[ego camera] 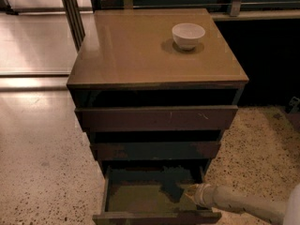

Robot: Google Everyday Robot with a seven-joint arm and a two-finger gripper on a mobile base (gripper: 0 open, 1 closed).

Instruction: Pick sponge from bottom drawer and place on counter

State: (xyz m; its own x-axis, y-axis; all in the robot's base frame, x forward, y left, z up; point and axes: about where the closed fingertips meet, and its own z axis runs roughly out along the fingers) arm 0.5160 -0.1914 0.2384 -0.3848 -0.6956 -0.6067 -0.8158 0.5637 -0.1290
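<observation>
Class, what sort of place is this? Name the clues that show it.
Probably an indoor office or lab-like room: speckled floor, a cabinet whose counter holds a bowl. The end effector is inside the open bottom drawer, right side.

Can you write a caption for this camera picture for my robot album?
The robot's pincer is inside the open bottom drawer while a white bowl sits on the counter above.

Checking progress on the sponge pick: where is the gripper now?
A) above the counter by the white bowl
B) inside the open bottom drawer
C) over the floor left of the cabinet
B: the gripper reaches in from the right, low inside the open bottom drawer, far from the white bowl up on the counter.
</observation>
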